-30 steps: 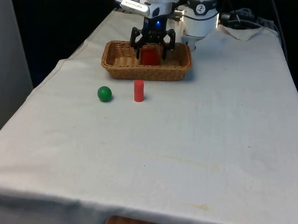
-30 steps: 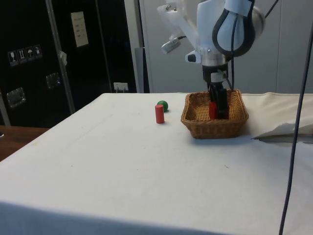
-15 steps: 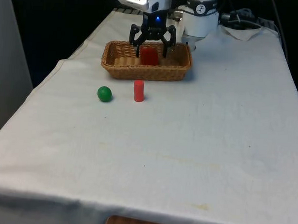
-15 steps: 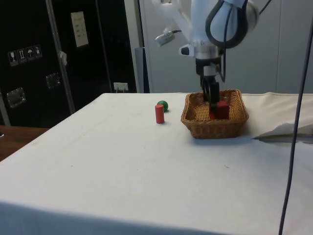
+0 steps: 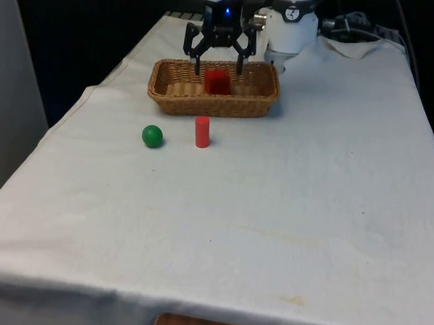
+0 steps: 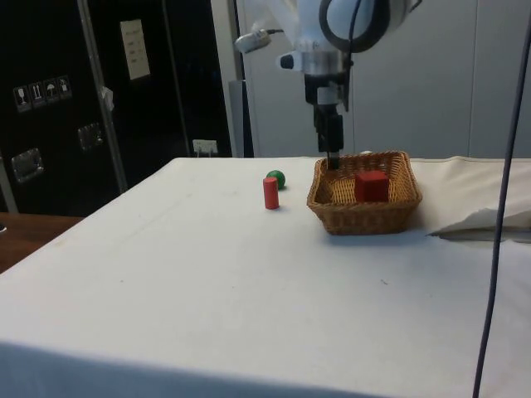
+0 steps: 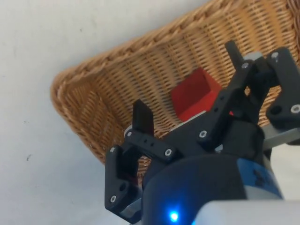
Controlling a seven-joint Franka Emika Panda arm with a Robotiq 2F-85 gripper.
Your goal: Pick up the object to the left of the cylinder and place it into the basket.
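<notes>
Gripper (image 5: 218, 63) hangs released, fingers spread, above the wicker basket (image 5: 169, 94), where the red cube (image 5: 217, 81) lies. At the basket's 6 o'clock stands a red cylinder (image 5: 202, 131); a green ball (image 5: 152, 136) rests at its 9 o'clock.

A white cloth (image 5: 288, 202) covers the table.

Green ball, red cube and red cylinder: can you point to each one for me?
green ball (image 5: 152, 136), front view, its middle.
red cube (image 6: 372, 186), side view, its near face.
red cylinder (image 5: 202, 132), front view, its side.
</notes>
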